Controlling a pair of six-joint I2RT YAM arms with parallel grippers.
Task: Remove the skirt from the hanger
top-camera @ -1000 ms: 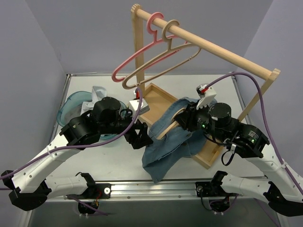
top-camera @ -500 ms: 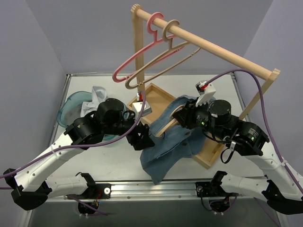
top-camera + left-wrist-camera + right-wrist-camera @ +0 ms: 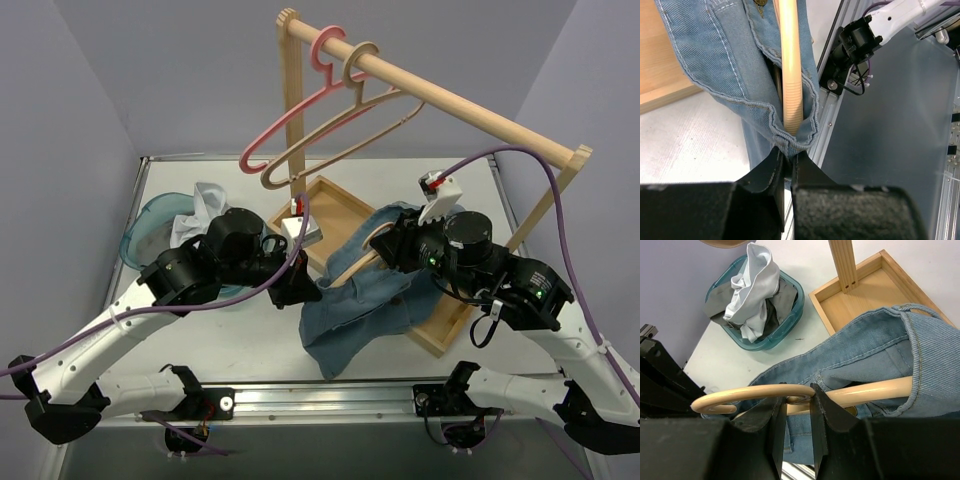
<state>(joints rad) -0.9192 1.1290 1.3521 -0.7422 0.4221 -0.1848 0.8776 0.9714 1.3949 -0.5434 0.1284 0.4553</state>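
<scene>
- We see the denim skirt (image 3: 372, 300) threaded on a wooden hanger (image 3: 352, 268), between the two arms at the middle of the worktop (image 3: 230, 335).
- The hanger is lifted and tilted, its hook end high on the right and its far end low on the left.
- The skirt drapes from it, with the upper part over the near rim of the wooden tray (image 3: 335, 212) and the lower part spilling onto the worktop towards the near edge.
- The left gripper (image 3: 786, 156) is closed on the skirt. In its wrist view the fingers pinch a fold of the stitched denim edge just below the hanger's rounded tip, which pokes into that fold.
- The right gripper (image 3: 797, 401) is clamped on the hanger where the curved hook meets the straight bar. Denim is bunched along the bar just beside the fingers.
- The post of the wooden rack (image 3: 292, 110) stands in the tray, and its rod slopes across the back of the scene above the arms.
- A teal bin (image 3: 140, 228) holding white and grey cloth sits on the worktop at the left, behind the left arm and well apart from the skirt.
</scene>
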